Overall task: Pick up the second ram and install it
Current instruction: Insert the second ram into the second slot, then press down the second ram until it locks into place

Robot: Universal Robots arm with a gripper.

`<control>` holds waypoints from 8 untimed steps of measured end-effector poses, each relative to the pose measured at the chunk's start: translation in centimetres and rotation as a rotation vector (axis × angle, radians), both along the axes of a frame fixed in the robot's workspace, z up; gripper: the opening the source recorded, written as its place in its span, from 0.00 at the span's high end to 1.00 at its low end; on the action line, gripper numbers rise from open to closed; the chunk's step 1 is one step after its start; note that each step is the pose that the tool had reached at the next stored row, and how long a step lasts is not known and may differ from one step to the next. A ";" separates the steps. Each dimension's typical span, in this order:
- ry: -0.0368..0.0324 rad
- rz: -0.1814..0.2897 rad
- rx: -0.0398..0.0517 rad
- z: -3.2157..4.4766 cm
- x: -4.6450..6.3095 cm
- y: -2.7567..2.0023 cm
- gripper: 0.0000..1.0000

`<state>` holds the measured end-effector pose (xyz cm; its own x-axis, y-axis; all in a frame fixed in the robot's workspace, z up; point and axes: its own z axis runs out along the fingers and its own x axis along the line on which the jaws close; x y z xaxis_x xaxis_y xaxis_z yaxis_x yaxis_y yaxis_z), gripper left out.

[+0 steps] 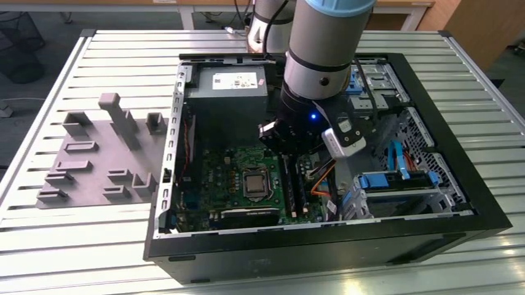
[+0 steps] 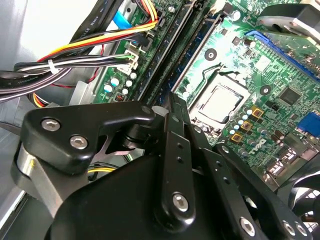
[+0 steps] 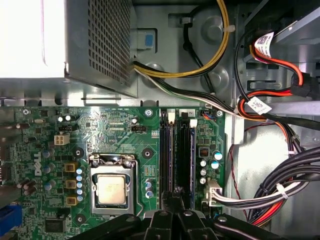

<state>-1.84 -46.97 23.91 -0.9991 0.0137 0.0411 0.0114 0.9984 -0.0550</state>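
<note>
My gripper [image 1: 283,146] hangs inside the open computer case [image 1: 459,203], low over the motherboard [image 1: 233,169]. Its black fingers [image 2: 175,145] are closed together, and their tips [image 3: 172,202] rest at one end of the memory slots [image 3: 177,155], beside the silver processor [image 3: 111,190]. A long dark ram strip [image 1: 289,181] stands upright in these slots, running from the fingertips toward the case's near wall. The same strip [image 2: 182,42] shows in the second wrist view, seated in the slot. I cannot tell whether the fingertips touch its edge. Nothing is carried between the fingers.
Bundles of coloured cables [image 3: 270,110] lie close beside the slots. The power supply [image 1: 230,92] fills the far end of the case. A drive cage with blue parts [image 1: 394,181] is on the exterior view's right. Grey slotted blocks [image 1: 98,153] sit outside, on the exterior view's left.
</note>
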 end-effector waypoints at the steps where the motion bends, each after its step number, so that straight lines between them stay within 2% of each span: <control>1: 0.0000 0.000 0.0000 0.00 0.0 0.00 0.89; 8: 0.0001 0.000 0.0000 -0.19 0.0 0.00 0.89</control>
<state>-1.84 -46.97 23.72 -0.9991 0.0137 0.0412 0.0115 0.9984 -0.0550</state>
